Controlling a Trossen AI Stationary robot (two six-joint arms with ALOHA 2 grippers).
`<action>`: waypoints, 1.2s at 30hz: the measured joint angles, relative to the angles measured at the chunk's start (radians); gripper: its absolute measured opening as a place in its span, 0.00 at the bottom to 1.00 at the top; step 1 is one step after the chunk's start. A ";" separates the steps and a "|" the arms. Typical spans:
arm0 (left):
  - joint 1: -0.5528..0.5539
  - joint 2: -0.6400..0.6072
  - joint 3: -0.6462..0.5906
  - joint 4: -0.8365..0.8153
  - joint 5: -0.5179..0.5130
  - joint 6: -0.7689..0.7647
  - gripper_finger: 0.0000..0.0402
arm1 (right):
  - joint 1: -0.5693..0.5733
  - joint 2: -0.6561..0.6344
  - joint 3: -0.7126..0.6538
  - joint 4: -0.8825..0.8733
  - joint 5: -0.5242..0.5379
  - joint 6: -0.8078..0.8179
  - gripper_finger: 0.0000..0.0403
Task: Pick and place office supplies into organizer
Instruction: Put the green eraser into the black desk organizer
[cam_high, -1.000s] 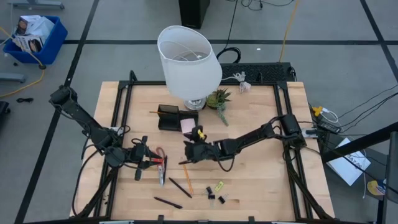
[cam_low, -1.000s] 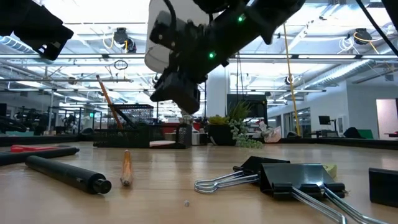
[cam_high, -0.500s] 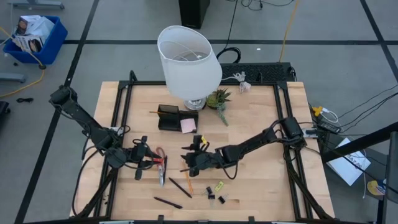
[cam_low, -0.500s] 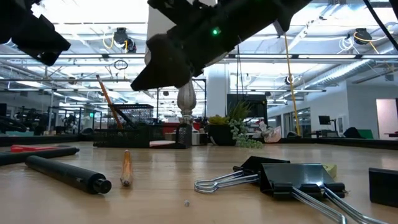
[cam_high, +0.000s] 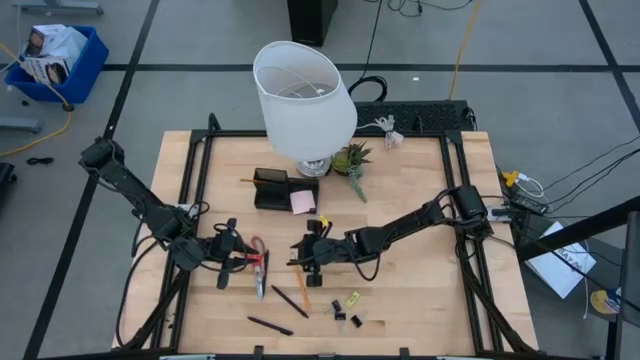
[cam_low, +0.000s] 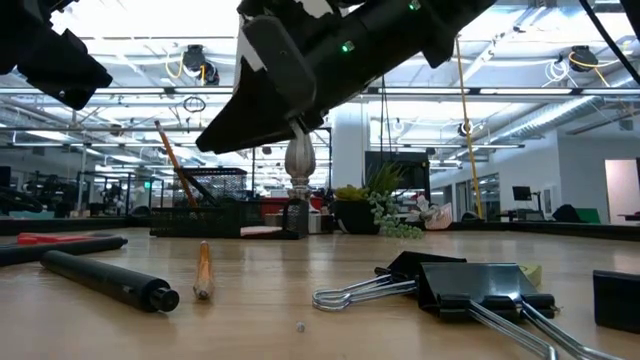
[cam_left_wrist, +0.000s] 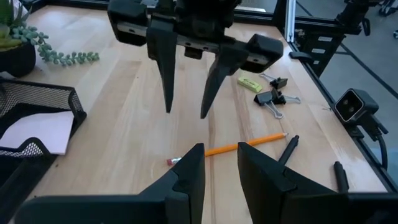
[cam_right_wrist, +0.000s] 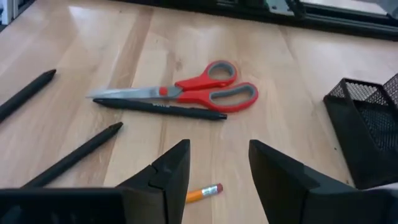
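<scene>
Right gripper (cam_right_wrist: 214, 163) open, hovering over orange pencil (cam_right_wrist: 203, 192).

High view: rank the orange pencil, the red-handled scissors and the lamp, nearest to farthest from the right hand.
1. The orange pencil, on the table just past the right hand.
2. The red-handled scissors, farther out, toward the table's left side.
3. The lamp, at the table's far edge.

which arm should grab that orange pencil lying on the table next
Probably the right. Its tool hangs open directly above the orange pencil, fingers angled forward. The left tool waits, open, farther off beside the scissors.
</scene>
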 joint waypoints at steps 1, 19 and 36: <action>0.000 0.000 0.000 -0.004 0.000 0.000 0.24 | 0.003 -0.012 0.000 -0.025 -0.010 0.000 0.39; 0.013 0.000 0.000 -0.027 -0.031 -0.019 0.24 | 0.173 -0.399 -0.423 -0.143 -0.152 0.267 0.29; 0.053 0.000 0.000 -0.029 -0.029 -0.020 0.24 | 0.302 -0.451 -0.678 0.108 -0.067 0.399 0.28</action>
